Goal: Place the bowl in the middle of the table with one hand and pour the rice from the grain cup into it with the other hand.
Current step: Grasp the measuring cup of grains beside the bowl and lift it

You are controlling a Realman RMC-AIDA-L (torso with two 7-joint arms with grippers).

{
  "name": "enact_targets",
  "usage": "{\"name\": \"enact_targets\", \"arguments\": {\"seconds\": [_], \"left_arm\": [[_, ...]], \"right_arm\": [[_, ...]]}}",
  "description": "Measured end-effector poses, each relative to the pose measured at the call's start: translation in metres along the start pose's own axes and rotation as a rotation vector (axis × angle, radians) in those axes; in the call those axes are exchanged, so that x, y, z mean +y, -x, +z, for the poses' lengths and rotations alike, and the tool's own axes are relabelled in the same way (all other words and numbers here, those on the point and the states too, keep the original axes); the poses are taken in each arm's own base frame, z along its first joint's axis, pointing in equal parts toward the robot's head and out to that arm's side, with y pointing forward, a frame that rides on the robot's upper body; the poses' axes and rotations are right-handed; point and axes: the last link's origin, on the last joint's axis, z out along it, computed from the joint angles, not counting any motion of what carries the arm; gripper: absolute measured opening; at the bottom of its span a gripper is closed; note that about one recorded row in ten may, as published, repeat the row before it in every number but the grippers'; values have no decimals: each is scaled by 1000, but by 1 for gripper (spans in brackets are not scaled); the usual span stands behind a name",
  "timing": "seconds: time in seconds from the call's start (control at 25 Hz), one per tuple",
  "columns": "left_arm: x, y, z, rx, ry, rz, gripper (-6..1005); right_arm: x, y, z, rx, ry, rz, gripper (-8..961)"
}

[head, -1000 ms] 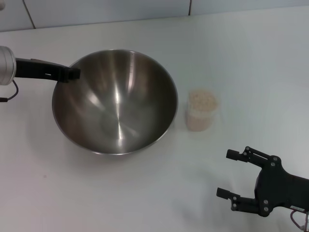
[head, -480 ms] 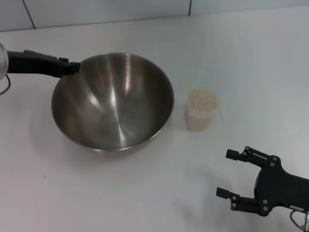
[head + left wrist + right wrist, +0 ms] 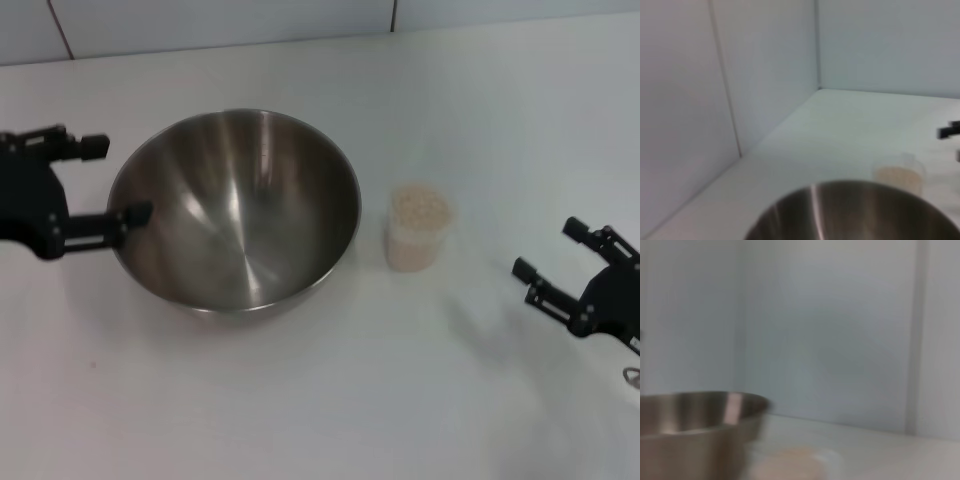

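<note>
The stainless-steel bowl (image 3: 235, 208) sits upright on the white table (image 3: 300, 400), left of centre, and is empty. It also shows in the left wrist view (image 3: 855, 212) and the right wrist view (image 3: 695, 425). The grain cup (image 3: 417, 229), clear plastic and full of rice (image 3: 418, 207), stands just right of the bowl, apart from it; it shows in the left wrist view (image 3: 899, 173) and blurred in the right wrist view (image 3: 790, 467). My left gripper (image 3: 118, 180) is open at the bowl's left rim, holding nothing. My right gripper (image 3: 548, 250) is open, right of the cup.
A grey tiled wall (image 3: 200, 20) runs along the table's far edge. The table's corner against the wall shows in the left wrist view (image 3: 815, 90).
My left gripper has let go of the bowl's rim and drawn back to the left, fingers open. The bowl has settled flat. My right gripper has moved forward and right, level with the cup.
</note>
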Motion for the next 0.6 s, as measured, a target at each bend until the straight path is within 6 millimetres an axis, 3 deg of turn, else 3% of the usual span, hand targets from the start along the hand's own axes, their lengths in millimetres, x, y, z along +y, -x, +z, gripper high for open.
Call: {"name": "enact_targets", "arguments": {"seconds": [0.12, 0.16, 0.36, 0.4, 0.6], "left_arm": [[1, 2, -1, -2, 3, -2, 777], [3, 14, -4, -5, 18, -27, 815], [4, 21, -5, -2, 23, -47, 832], [4, 30, 0, 13, 47, -75, 835], [3, 32, 3, 13, 54, -84, 834]], "right_arm": [[-6, -6, 8, 35, -72, 15, 708], [-7, -8, 11, 47, -79, 19, 707], [-7, -10, 34, 81, -69, 32, 703], [-6, -9, 38, 81, -64, 33, 702], [-3, -8, 54, 90, -42, 45, 698]]}}
